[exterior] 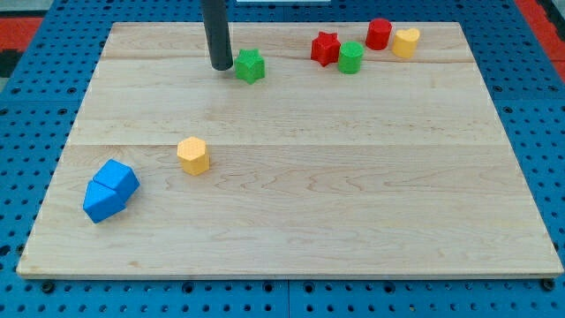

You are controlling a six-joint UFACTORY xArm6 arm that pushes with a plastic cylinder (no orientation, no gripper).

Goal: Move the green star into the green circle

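The green star lies near the view's top, left of centre, on the wooden board. My tip stands just to the star's left, touching it or nearly so. The green circle, a round green block, sits further to the view's right, about a hand's width from the star. A red star lies against the green circle's left side, between it and the green star.
A red cylinder and a yellow heart-like block sit right of the green circle. A yellow hexagon lies left of centre. Two blue blocks lie together at the view's lower left.
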